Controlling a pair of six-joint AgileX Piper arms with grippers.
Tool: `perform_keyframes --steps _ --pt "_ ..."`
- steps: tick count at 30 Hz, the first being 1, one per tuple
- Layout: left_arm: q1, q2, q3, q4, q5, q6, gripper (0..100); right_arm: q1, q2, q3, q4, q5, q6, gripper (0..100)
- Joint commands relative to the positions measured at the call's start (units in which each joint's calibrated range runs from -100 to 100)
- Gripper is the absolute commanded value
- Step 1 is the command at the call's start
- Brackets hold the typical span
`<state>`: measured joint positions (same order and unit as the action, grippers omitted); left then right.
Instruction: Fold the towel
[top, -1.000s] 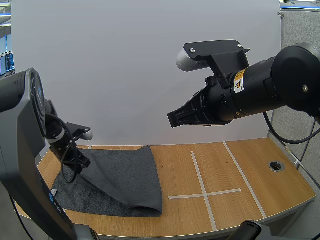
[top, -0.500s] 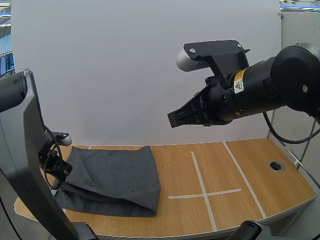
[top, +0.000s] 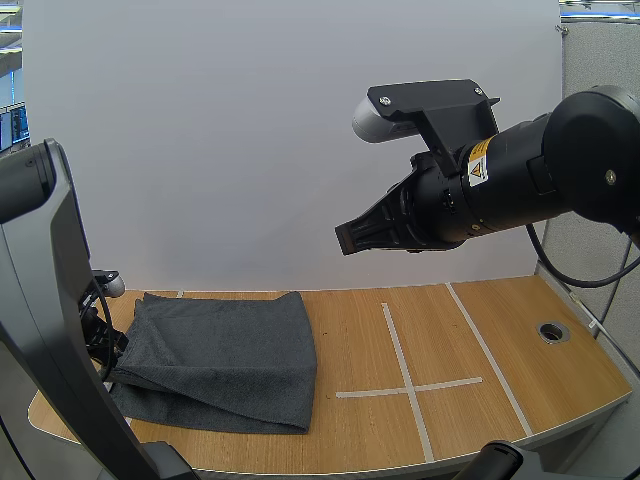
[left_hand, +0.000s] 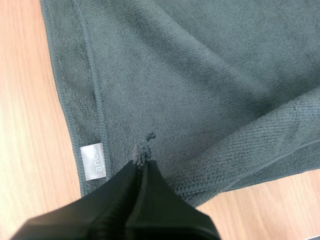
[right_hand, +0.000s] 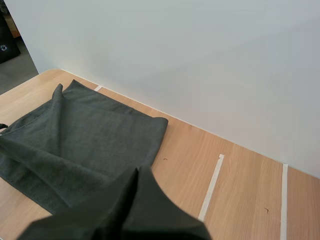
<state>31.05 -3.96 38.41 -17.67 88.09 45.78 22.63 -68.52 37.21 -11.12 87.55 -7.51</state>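
The dark grey towel lies on the left part of the wooden table, one layer doubled over another with the fold along its right side. The left gripper has its fingers pressed together on a small tuft at the towel's edge, near a white label (its print is only partly readable). The right gripper hangs high above the table, well apart from the towel, its fingers closed together with nothing between them. White tape lines cross on the table beside the towel.
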Motion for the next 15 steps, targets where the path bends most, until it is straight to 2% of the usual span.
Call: perform_keyframes --steps 1,11,12,14,15 --pt "0.2 -0.68 0.13 -1.46 0.3 0.51 0 -0.22 -0.64 -0.09 -0.12 -1.02 -0.31 0" --pt "0.2 -0.68 0.13 -3.42 -1.48 -1.31 1 -0.22 -0.64 -0.09 -0.12 -1.02 -0.31 0" --pt "0.2 -0.68 0.13 -3.86 -1.48 -1.31 7 -0.22 -0.64 -0.09 -0.12 -1.02 -0.31 0" --pt "0.2 -0.68 0.13 -4.36 -1.06 -0.94 26 -0.22 -0.64 -0.09 -0.12 -1.02 -0.31 0" --pt "0.2 -0.68 0.13 -4.39 -0.92 -0.73 47 -0.22 -0.64 -0.09 -0.12 -1.02 -0.31 0"
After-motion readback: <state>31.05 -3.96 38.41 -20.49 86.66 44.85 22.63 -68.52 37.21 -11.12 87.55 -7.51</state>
